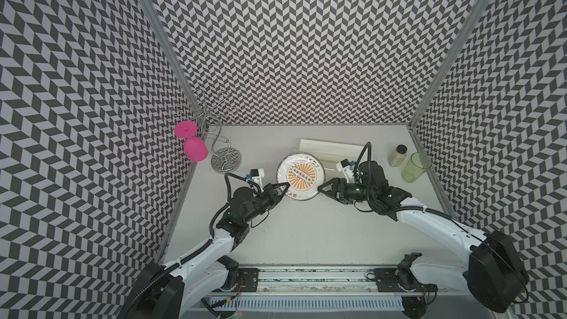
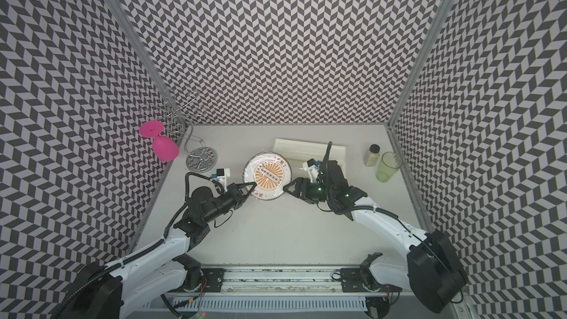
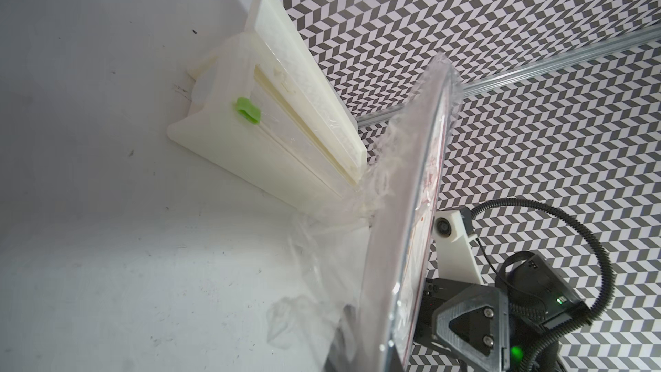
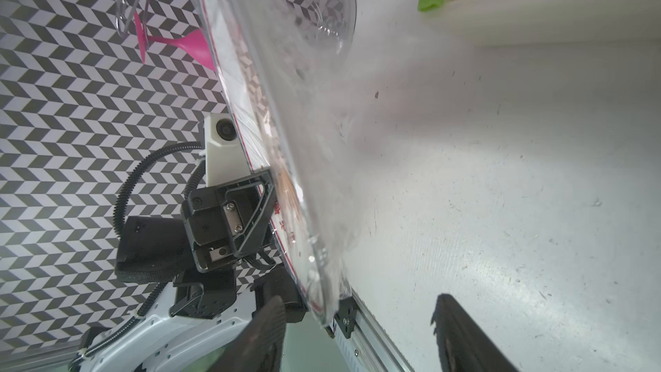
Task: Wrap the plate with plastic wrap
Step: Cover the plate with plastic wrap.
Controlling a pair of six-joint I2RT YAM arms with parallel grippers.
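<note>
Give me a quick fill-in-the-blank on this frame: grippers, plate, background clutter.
1. The left gripper is shut on the rim of the plate, while the right gripper is ____.
2. The tab on the dispenser box is ____ in colour.
3. The goblet hanging from the chrome stand is ____ in colour.

Missing words: open; green; pink.

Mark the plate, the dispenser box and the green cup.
plate [image 1: 302,177], in a top view, orange centre
dispenser box [image 1: 325,149], in a top view, top face
green cup [image 1: 414,169], in a top view, side wall
</note>
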